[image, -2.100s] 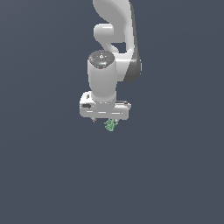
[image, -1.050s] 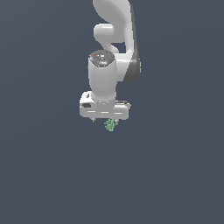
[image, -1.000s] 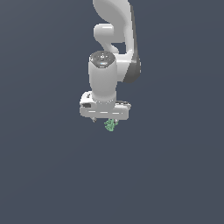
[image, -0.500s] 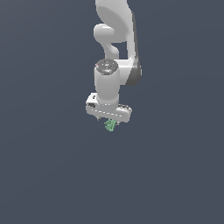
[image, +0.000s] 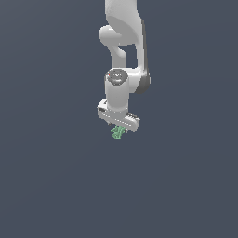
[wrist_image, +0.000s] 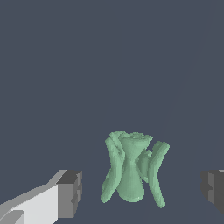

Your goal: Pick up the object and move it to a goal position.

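Light-green knobbly object [wrist_image: 132,170] between the claw's [wrist_image: 140,190] dark pads [wrist_image: 70,194], clear of both; claw spread wide. Exterior view: object [image: 118,133] just beneath claw [image: 119,126], at 6 o'clock.

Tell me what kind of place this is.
Likely a bare simulated test scene: a flat, featureless dark grey backdrop, one white robot arm, and a rendered green object between its claw fingers.

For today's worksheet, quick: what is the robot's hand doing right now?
Hand: open, fingers apart on either side of the green object, not touching it.
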Tool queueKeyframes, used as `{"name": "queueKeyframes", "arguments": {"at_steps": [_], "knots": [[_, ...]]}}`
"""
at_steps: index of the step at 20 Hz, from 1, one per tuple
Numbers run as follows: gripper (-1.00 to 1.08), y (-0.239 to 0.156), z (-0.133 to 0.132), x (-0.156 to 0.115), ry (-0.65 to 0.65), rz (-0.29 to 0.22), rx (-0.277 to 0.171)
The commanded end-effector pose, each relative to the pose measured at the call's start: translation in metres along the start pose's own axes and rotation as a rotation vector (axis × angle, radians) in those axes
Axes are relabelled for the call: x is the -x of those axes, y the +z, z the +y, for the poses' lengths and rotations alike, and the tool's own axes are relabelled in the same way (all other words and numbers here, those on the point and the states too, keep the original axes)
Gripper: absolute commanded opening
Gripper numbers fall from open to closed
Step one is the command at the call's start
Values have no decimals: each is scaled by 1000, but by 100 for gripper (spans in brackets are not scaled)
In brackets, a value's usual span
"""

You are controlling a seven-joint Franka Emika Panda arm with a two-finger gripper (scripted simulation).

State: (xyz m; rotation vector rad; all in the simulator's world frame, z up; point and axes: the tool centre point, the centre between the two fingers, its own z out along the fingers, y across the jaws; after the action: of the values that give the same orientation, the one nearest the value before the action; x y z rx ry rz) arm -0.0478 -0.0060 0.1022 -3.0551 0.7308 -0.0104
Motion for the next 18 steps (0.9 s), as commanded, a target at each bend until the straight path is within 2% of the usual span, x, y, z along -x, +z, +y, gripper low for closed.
{"name": "queueKeyframes", "arguments": {"at_steps": [1, 12, 18], "knots": [[100, 5, 1, 6, 36, -3, 1], [100, 13, 2, 12, 76, -6, 2], [100, 33, 3, 13, 78, -6, 2]]}}
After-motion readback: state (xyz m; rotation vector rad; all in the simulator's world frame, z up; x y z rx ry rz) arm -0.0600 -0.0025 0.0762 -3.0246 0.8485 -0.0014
